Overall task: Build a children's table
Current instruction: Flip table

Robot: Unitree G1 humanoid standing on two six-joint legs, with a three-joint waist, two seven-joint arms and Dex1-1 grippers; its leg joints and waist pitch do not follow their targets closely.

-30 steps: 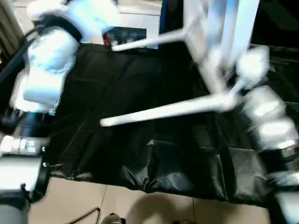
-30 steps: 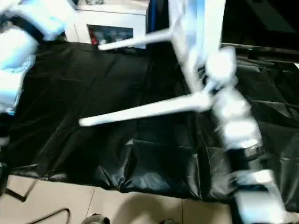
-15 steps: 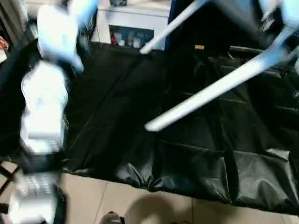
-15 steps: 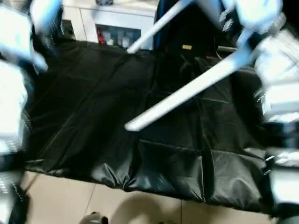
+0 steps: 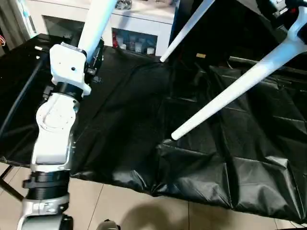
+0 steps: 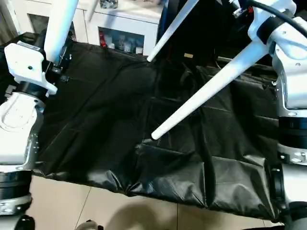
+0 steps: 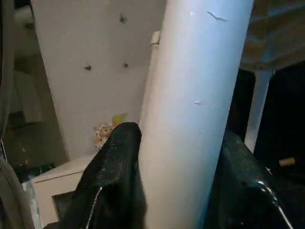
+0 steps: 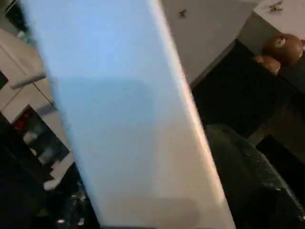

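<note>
Three white legs of the children's table slant down over the black sheet, long axes toward the robot's left. Left gripper clamps one leg; right gripper grips another.

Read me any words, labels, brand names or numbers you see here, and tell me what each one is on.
No legible text anywhere.
Small tan tag on the black sheet: too small to read.
Items behind the cabinet glass: too blurred to read.
Table legs and left gripper: no markings.
</note>
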